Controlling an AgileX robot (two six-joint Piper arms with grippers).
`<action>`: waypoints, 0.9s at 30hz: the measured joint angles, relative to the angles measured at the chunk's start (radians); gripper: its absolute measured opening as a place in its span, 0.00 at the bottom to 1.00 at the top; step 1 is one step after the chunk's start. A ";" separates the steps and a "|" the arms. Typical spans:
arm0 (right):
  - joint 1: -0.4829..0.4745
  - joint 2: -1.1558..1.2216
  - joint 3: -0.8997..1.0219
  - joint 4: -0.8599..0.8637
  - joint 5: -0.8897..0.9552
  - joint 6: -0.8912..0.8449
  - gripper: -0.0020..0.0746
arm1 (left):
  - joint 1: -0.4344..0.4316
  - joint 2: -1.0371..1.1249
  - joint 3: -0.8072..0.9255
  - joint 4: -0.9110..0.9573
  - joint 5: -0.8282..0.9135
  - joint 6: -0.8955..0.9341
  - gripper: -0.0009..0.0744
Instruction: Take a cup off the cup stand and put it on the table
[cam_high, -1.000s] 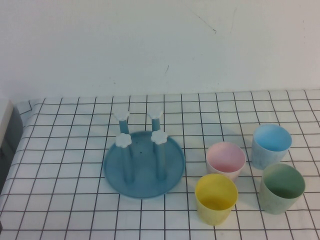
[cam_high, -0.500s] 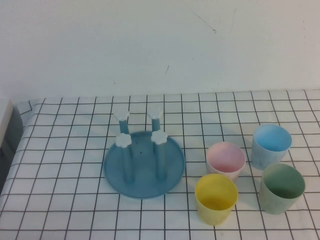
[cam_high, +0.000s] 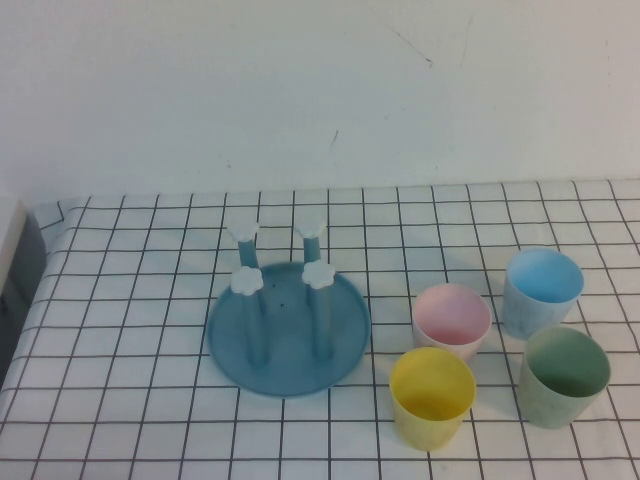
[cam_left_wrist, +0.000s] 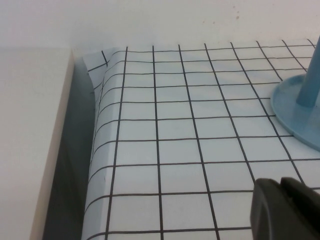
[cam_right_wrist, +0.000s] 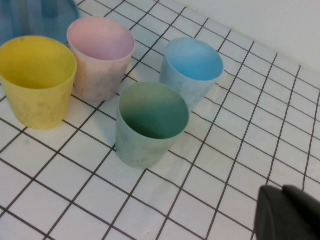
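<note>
To the left of the cup stand (cam_high: 288, 335), out by the edge of the table (cam_left_wrist: 165, 145), we have our left gripper (cam_left_wrist: 286, 207) hanging low over the cloth, clenched on nothing; it is parked there, well clear of the work. The cup stand itself sits flat on the table with all four pegs (cam_high: 247, 285) bare, so nothing is left on it to lift. Just right of the stand we find the yellow cup (cam_high: 432, 397) upright on the table, mouth up, apart from the stand's rim; we judge it set down there as the task asks. Behind it, also right of the stand, the pink cup (cam_high: 451, 318) stands nearly against it. Farther right of the stand come the blue cup (cam_high: 541, 290) and the green cup (cam_high: 564, 375), close together in the same cluster. Farthest right of the stand, beyond the green cup, our right gripper (cam_right_wrist: 290, 212) hovers above the cloth, clenched too and empty, so we judge the job finished
</note>
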 joint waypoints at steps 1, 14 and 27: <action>0.000 0.000 0.000 0.000 0.000 0.000 0.02 | 0.000 0.000 0.000 0.002 0.000 0.002 0.01; 0.000 0.000 0.000 0.002 0.000 0.002 0.02 | 0.000 0.000 0.000 0.002 0.003 0.027 0.01; 0.000 0.000 0.000 0.002 0.000 0.002 0.02 | 0.000 0.000 0.000 0.003 0.003 0.027 0.01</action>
